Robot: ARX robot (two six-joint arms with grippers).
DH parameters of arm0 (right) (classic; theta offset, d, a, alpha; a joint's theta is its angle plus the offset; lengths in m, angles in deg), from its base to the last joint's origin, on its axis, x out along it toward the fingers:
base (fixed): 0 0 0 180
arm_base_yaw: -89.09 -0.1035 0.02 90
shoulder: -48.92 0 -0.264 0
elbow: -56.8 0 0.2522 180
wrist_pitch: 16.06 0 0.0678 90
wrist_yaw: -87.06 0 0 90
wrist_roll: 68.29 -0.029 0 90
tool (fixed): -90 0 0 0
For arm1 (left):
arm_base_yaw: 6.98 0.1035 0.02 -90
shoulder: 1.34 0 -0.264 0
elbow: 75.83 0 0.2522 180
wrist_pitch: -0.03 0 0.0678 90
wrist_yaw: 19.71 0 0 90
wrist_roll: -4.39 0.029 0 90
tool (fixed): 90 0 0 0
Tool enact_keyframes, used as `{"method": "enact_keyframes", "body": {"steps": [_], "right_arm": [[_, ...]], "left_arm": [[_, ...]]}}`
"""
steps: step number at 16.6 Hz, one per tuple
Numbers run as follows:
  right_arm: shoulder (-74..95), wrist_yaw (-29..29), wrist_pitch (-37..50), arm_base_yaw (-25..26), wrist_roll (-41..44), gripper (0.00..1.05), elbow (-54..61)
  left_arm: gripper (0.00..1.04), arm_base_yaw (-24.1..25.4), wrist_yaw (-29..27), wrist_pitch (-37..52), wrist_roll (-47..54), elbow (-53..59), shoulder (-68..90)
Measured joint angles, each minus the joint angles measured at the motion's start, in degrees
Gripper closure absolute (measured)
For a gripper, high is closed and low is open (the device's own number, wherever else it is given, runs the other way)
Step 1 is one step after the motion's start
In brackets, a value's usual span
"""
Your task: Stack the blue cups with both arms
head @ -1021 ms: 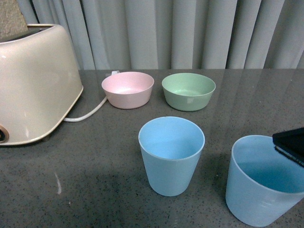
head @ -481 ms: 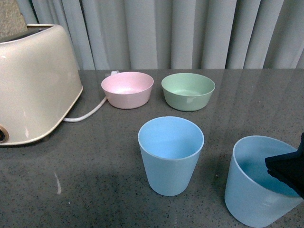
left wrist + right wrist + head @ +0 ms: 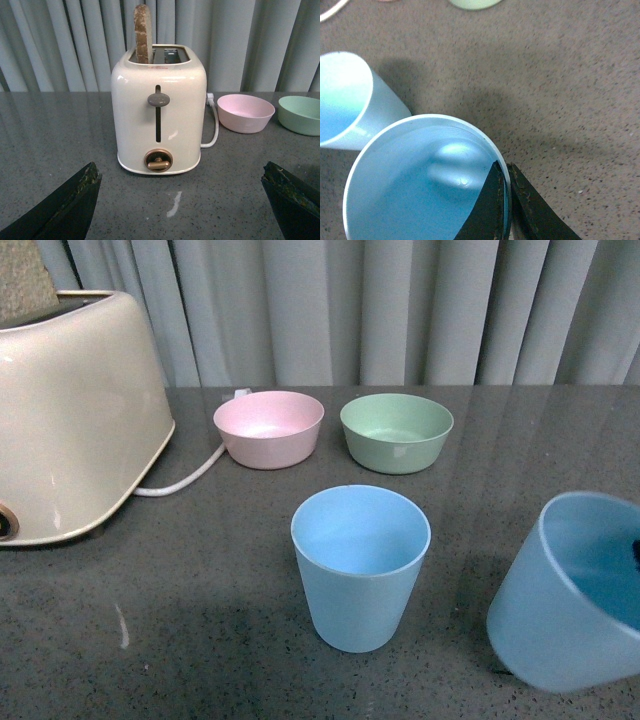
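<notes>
Blue cup (image 3: 410, 190) — rim in right gripper (image 3: 504, 169)

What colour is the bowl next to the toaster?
Pink. The pink bowl shows best in the front view.

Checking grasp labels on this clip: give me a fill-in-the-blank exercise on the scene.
The right claw pinches the tilted blue cup by its ____.
The left claw is ____, facing the toaster.
The upright blue cup stands nearer the robot than the pink bowl and the ____ bowl.
Missing words: rim; open; green.
</notes>
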Motion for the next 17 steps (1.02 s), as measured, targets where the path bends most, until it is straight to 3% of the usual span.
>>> {"method": "enact_keyframes", "body": {"steps": [5,12,17], "right_arm": [[-4.0,-0.8,-0.7,0.8,0.0,1.03,-6.6],[2.5,-1.7,1.8,-12.5,-2.5,1.03,-11.3],[7.1,0.3,3.1,-14.1,-2.6,1.03,-12.5]], "left_arm": [[0.07,0.0,0.0,0.0,0.0,0.0,0.0],[0.07,0.0,0.0,0.0,0.0,0.0,0.0],[0.07,0.0,0.0,0.0,0.0,0.0,0.0]]}}
